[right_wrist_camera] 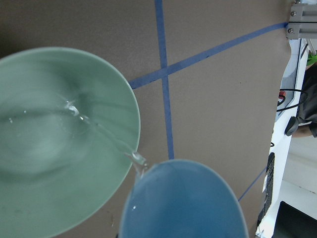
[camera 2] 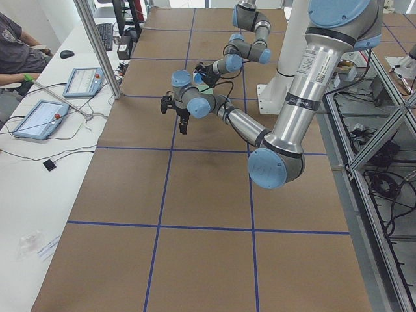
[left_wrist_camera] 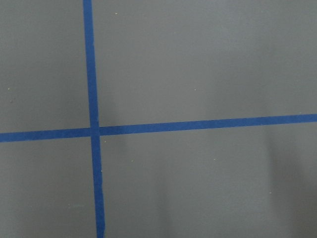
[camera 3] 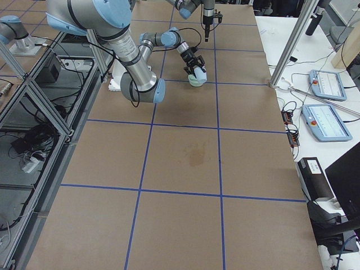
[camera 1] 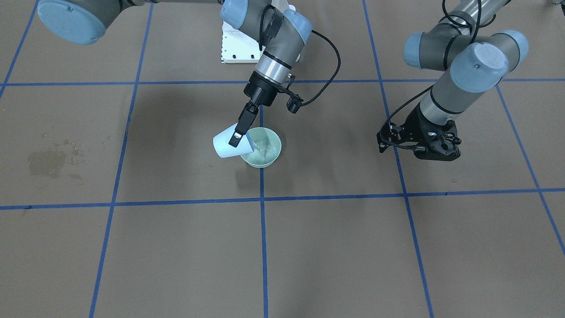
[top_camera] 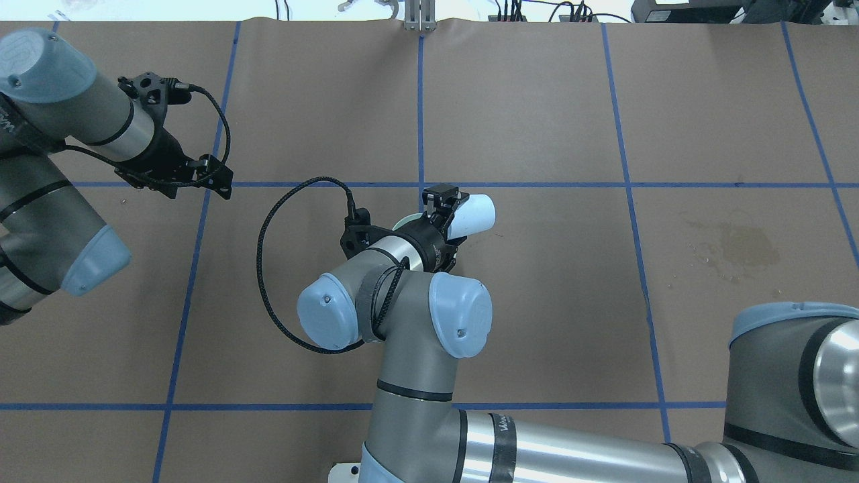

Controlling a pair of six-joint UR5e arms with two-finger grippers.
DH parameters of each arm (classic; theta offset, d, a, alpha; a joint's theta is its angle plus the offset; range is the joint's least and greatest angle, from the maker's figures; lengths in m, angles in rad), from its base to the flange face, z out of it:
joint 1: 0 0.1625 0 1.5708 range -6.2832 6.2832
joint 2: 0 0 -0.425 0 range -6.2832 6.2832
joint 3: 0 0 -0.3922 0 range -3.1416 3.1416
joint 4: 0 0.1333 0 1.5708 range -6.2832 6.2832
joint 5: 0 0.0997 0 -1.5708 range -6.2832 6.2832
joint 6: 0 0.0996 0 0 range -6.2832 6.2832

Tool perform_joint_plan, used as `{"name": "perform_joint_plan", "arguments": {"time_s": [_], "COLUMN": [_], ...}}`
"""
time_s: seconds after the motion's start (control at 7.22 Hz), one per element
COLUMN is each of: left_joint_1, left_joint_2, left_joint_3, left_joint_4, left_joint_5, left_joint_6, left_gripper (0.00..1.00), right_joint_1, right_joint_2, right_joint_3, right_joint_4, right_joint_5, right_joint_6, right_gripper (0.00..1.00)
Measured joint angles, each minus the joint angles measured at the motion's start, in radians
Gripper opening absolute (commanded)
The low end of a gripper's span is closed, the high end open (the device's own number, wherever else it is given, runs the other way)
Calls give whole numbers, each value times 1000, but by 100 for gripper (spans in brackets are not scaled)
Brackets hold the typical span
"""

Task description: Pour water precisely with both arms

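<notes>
Right tool (camera 1: 237, 134): clamped on the tilted cup (camera 1: 225, 146); one finger is seen across the cup's side, the other is hidden behind it.
Cup edge: the lip is held just over the rim of the bowl (camera 1: 270, 152); whether lip and rim touch cannot be told.
Water (right_wrist_camera: 115, 143): seen as a thin glinting stream from the cup's lip across the bowl's rim, ending in ripples inside the bowl.
Bowl: set on the surface (camera 1: 335, 247) over a tape (camera 1: 263, 229) line, between two crossings.
Left tool (camera 1: 419, 142): held above a tape crossing, well apart from the bowl; its fingers are wide open.
Arms: the right arm (camera 1: 276, 39) is bent down over the bowl; the left arm (camera 1: 463, 66) is kept to its own side.
Room: wide brown squares lie around the bowl on the operators' side; a stain (camera 1: 48, 161) lies well apart on the right arm's side.
Surface edge: the far edge is seen in the overhead view.
Front view: the bowl is shown nearly whole.
Overhead view: the bowl is almost covered by the right wrist; the cup's base is shown past it.
Right wrist view: the stream is shown most clearly here.
Left wrist view: only a tape crossing is shown.
</notes>
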State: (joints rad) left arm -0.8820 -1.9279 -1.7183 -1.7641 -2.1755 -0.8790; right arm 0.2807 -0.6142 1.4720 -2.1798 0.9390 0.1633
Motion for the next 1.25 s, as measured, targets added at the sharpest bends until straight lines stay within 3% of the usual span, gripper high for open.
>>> {"name": "perform_joint_plan", "arguments": {"time_s": [0.55, 1.25], "left_joint_1": [-3, -10], "left_joint_2": [0, 0], "left_joint_3": [37, 64], "left_joint_4": [-29, -61], "left_joint_5": [0, -1], "left_joint_6": [1, -1], "left_gripper": [100, 100], "right_joint_1": [-3, -4], "right_joint_2": [39, 82], "right_joint_3": [-94, -115], "right_joint_4": [-45, -161], "right_joint_5": [-53, -77], "right_joint_6": [-1, 1], "right_gripper": [19, 17]}}
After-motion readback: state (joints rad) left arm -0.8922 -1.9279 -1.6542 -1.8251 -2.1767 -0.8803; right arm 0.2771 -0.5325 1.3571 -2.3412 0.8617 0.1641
